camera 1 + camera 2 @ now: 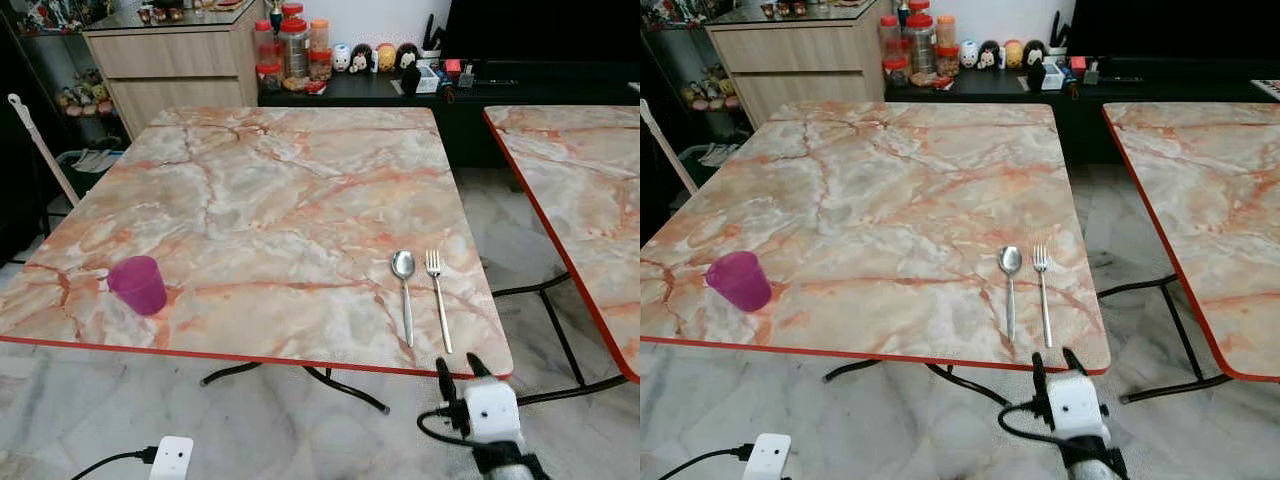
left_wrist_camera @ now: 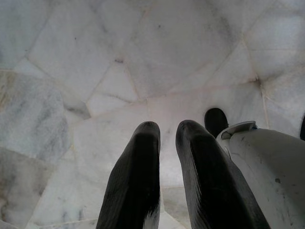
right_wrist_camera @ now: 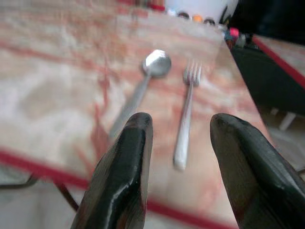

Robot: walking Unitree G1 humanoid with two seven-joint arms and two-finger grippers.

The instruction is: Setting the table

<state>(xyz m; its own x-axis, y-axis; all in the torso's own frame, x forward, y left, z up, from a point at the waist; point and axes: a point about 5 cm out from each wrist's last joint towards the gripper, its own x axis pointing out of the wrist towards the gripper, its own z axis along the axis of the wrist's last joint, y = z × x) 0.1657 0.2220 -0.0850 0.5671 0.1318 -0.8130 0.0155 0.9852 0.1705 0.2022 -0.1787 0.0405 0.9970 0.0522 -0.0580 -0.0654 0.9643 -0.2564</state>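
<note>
A marble-patterned table with a red edge is seen from above. A spoon and a fork are laid side by side near the table's front right corner, handles toward the near edge, spoon on the left, fork on the right, close together but not touching. A purple plastic cup is stood upright way over by the front left corner, well apart from the cutlery.

The right pincer is held just off the table's near edge, right in front of the fork and spoon, with its black fingers spread fairly wide and nothing between them. In the right wrist view the fork handle is lined up in the gap between the two fingers, a bit blurry.

The left pincer is hung down low and pointed at the pale marble floor, fingers kept close with just a narrow gap, nothing gripped.

A second table with the same pattern is parked off to the right. At the back, a wooden cabinet and a dark shelf with red-lidded jars and little figurines can be made out.
</note>
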